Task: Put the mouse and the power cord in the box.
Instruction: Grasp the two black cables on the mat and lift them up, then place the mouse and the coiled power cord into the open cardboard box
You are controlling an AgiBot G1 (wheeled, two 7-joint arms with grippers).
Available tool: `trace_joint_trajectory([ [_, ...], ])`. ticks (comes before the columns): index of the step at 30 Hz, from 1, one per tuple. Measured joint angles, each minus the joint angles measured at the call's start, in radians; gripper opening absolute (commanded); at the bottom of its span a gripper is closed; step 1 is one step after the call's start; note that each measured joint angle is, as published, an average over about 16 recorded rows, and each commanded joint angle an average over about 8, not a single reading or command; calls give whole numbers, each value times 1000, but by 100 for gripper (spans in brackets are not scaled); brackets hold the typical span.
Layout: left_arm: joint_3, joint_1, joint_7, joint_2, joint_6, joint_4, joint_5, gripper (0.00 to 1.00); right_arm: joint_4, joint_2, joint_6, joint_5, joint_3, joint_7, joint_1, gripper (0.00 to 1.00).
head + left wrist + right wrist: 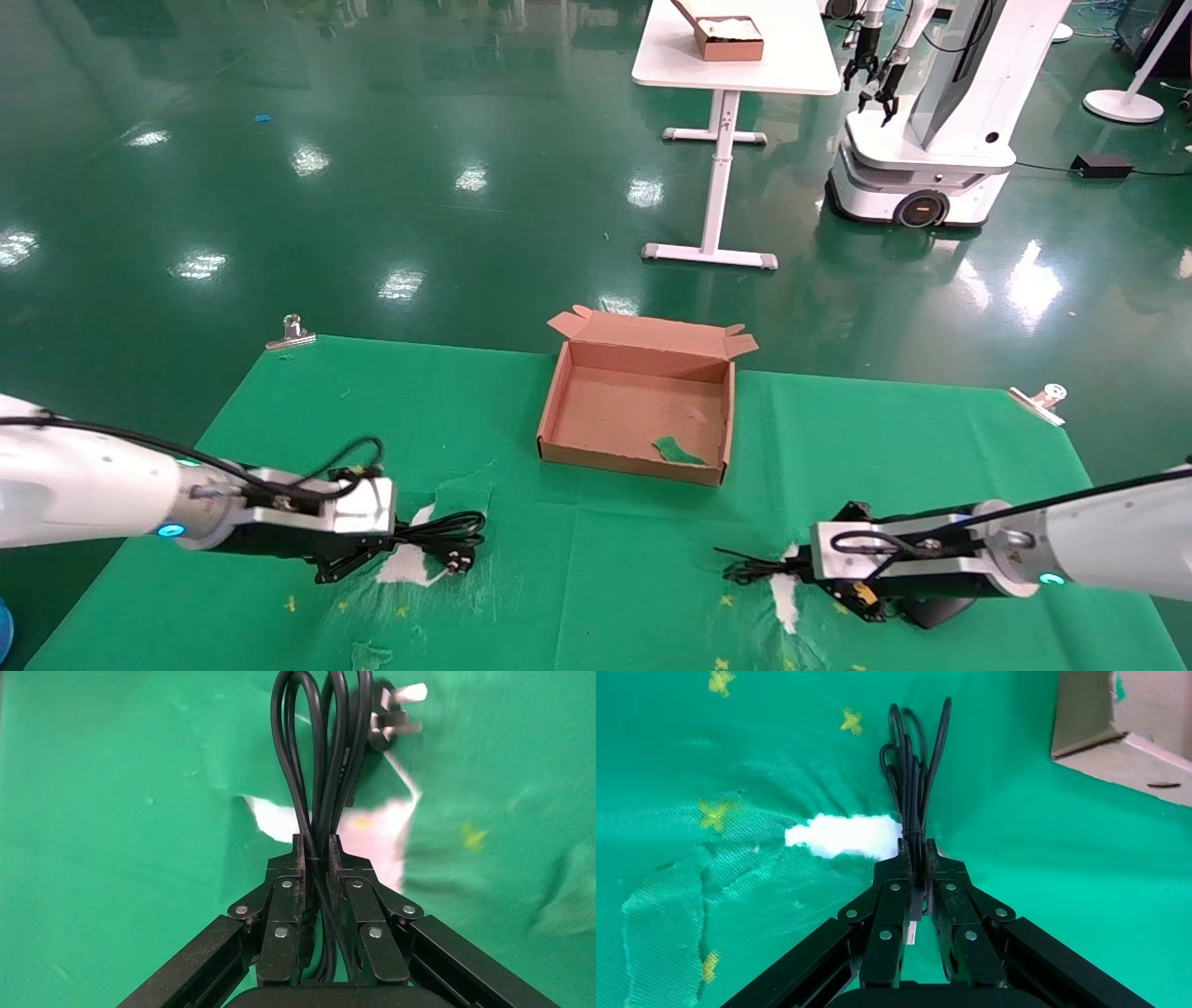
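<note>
The cord [320, 776] is bunched in loops between the fingers of the left gripper [316, 855], which is clenched on it; its plug [385, 714] hangs just past the fingertips, over a white worn patch [379, 836] in the green cloth [391, 419]. The right gripper [914, 855] is clamped on the thin bundled cable [914, 776] of the mouse [931, 610], whose black body shows just under that gripper's wrist, low over the cloth. The cable loops stick out beyond the fingertips, beside another white patch [842, 834]. The box [643, 377] sits open on the cloth ahead of both grippers and between them, well apart from each, with a green scrap [678, 452] on its floor.
</note>
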Motion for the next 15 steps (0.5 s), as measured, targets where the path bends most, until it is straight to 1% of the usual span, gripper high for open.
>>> trace_joint_trajectory([
  [4, -22, -40, -37, -36, 76, 22, -33, 0, 5, 29, -31, 29, 20, 7, 15, 0],
  [10, -63, -118, -125, -77, 181, 60, -91, 0, 36, 87, -77, 76, 54, 26, 60, 0],
  [13, -83, -156, -180, -80, 201, 77, -121, 0, 64, 110, -87, 92, 66, 40, 90, 0],
  [15, -98, -182, -229, -71, 192, 91, -143, 0, 88, 119, -83, 100, 73, 53, 111, 0],
])
